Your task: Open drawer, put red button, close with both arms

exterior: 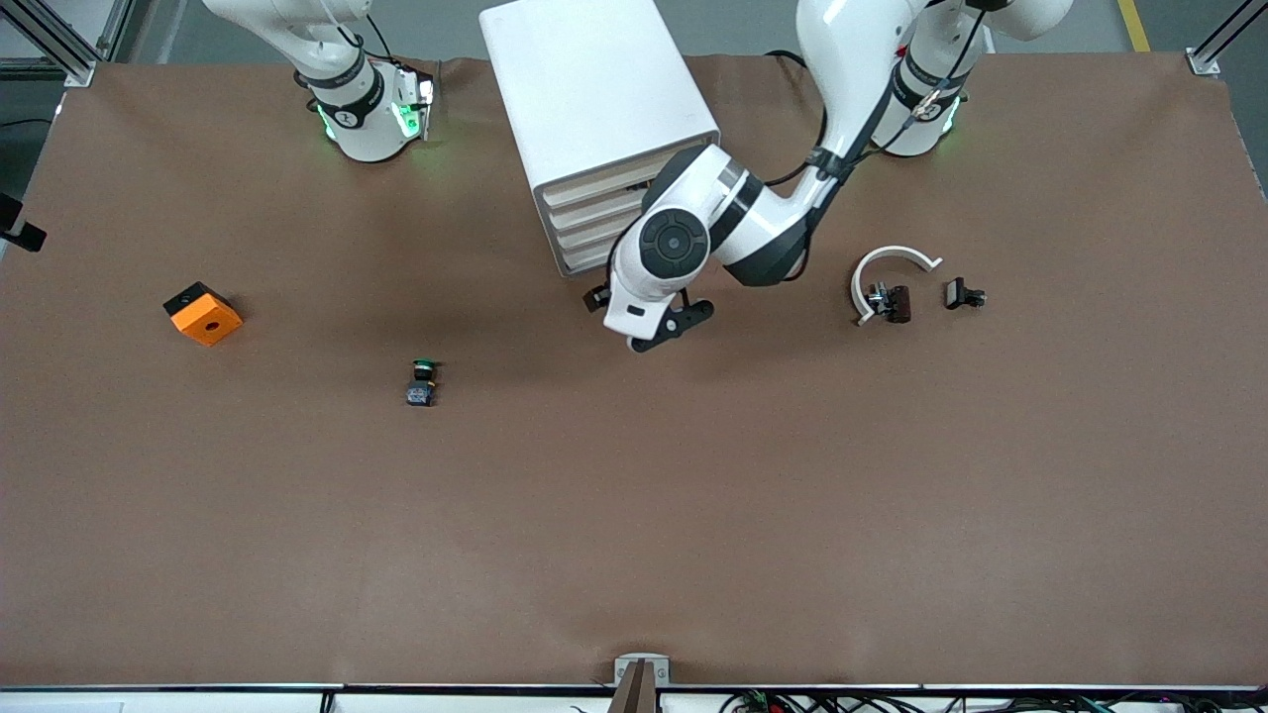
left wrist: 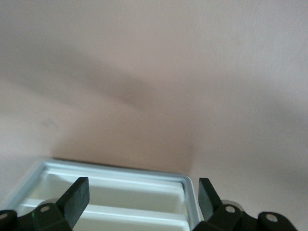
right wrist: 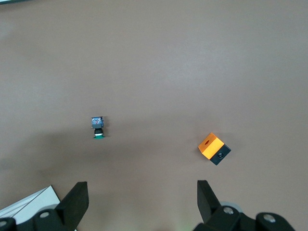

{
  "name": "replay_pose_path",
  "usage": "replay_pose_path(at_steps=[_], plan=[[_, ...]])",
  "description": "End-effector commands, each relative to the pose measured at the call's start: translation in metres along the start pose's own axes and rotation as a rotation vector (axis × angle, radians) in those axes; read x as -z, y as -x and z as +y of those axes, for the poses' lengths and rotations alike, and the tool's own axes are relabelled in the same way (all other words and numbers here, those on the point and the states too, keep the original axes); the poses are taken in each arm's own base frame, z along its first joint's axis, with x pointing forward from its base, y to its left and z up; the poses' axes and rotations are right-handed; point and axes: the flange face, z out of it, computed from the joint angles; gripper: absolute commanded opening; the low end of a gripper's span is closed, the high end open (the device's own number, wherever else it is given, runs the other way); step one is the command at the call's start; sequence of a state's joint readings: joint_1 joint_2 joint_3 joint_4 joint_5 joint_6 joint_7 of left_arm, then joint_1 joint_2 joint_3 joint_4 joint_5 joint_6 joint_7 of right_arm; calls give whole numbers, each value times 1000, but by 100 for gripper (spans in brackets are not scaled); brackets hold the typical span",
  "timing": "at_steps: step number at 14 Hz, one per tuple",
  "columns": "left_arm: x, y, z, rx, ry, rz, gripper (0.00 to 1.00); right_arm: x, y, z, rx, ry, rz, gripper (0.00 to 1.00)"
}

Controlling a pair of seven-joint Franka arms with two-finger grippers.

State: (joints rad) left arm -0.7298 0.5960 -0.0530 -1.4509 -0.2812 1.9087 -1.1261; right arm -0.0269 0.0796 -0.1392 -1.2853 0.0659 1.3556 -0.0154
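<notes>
The white cabinet's slatted front, no drawer pulled out, sits by the left gripper (left wrist: pixel 143 185), fingers spread and empty; the tiny red-capped push button (exterior: pixel 895 302) lies toward the left arm's bench end, nearer that arm, beside a white curved plastic piece (exterior: pixel 892 254); the right gripper (right wrist: pixel 142 187), likewise spread and empty, waits over the right arm's end

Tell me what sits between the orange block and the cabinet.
In the front view, only the green-capped button lies roughly between the orange block and the cabinet, somewhat nearer the camera than both; otherwise bare brown tabletop.
</notes>
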Motion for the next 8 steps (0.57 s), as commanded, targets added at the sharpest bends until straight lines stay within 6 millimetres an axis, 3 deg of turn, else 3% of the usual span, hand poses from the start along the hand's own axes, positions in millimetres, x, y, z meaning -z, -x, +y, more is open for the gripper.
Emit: replay_pose_path(at_steps=[1, 4, 8], plan=[[42, 11, -14, -54, -62, 91, 100, 5, 9, -1, -13, -5, 6, 100], [104, -20, -56, -68, -79, 75, 100, 4, 8, -2, -5, 7, 10, 100], [189, -66, -150, -212, -75, 43, 100, 5, 8, -8, 11, 46, 11, 100]])
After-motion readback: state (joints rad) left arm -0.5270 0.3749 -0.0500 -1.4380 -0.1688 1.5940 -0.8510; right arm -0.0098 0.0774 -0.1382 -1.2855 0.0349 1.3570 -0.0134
